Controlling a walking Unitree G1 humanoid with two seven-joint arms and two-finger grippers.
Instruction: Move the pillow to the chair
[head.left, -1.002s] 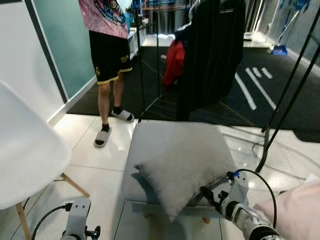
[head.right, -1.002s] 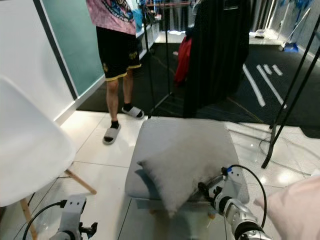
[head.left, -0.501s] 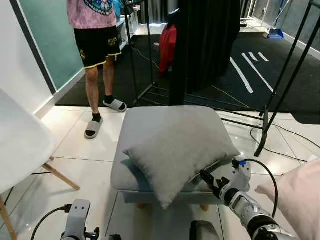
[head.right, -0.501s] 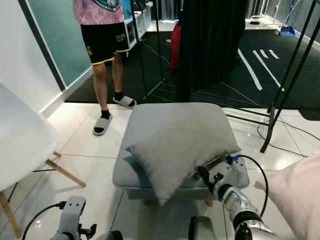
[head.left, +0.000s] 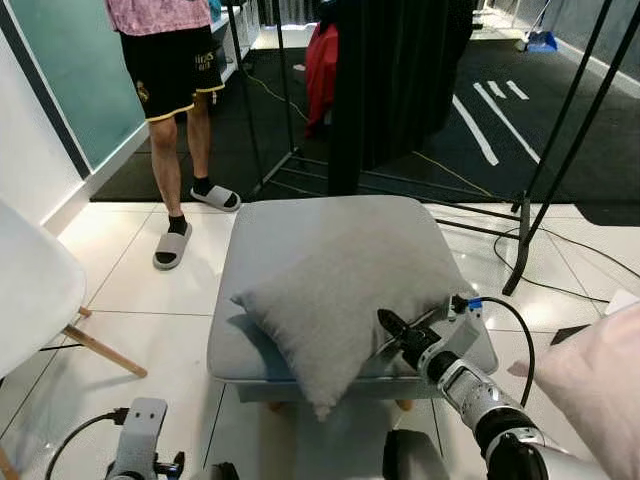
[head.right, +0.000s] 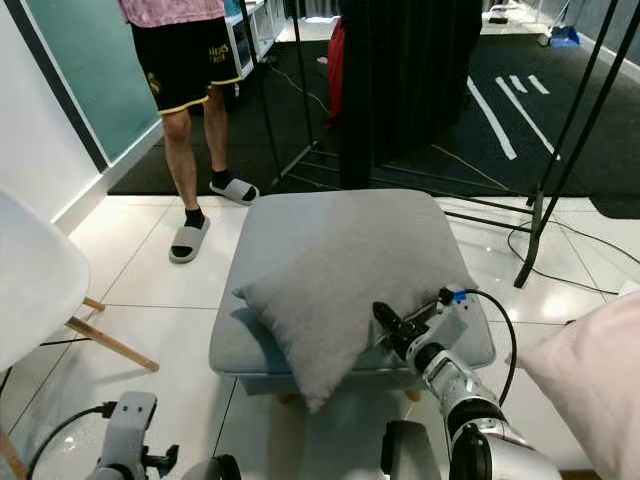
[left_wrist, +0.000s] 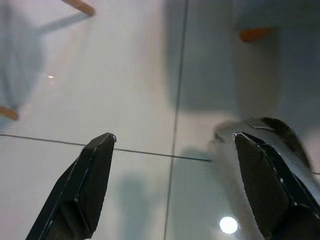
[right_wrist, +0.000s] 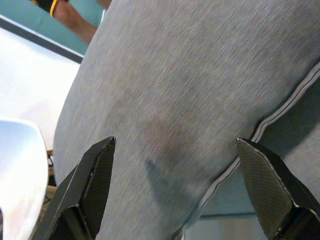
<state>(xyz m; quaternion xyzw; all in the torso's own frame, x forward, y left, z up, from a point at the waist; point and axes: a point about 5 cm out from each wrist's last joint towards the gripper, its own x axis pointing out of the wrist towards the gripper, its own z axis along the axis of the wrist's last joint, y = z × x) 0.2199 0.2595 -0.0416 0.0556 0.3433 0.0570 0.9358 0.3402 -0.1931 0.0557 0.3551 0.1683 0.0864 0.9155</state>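
grey pillow (head.left: 335, 300) lies tilted on a grey ottoman (head.left: 300, 235), one corner hanging over the front edge twd the robot. right hand (head.left: 392, 329) is at the pillow's right edge, near the ottoman's front right corner, black fingers (right_wrist: 95, 175) spread wide w/ the pillow fabric and its piped seam between them (touching or not, can't tell). silver right arm (head.left: 480, 400) w/ a black cable looped over it reaches in from lower right.

left hand (left_wrist: 175, 185) hangs low over the white tile floor (head.left: 150, 300), fingers spread, nothing between them; the left wrist unit (head.left: 137, 440) shows at the bottom left of the head view.

white shell chair (head.left: 30, 300) w/ wooden legs stands at the left, well apart from the ottoman. a person (head.left: 165, 70) in black shorts, pink top and grey slides stands behind left of the ottoman. black clothes rack (head.left: 400, 80) w/ dark garments and a red one behind it, on a dark carpet. a pink pillow (head.left: 600, 390) sits at the right edge, just beside the right arm.
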